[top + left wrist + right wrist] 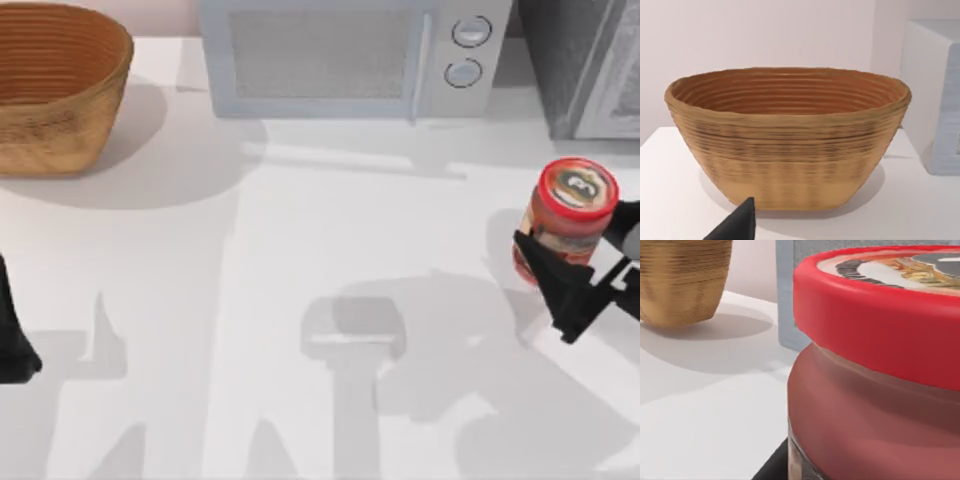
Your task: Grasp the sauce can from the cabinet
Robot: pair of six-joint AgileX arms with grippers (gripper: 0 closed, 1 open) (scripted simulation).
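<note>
Your right gripper (578, 262) pinches the sauce can (570, 215) near the cabinet (585, 60); your left arm sits parked at the table's left edge.

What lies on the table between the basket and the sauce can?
Nothing: in the top view, bare table with shadows separates the basket from the sauce can; the microwave stands farther back.

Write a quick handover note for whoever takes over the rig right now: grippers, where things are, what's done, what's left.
Right gripper: at the table's right edge, fingers around the sauce can.
Left gripper: parked at the left edge, idle.
Sauce can: upright, outside and in front of the cabinet, which stands at the back right beside the microwave.
Wicker basket: back left.
Done: can out of the cabinet and gripped.
Left: confirm the hold is firm.
</note>
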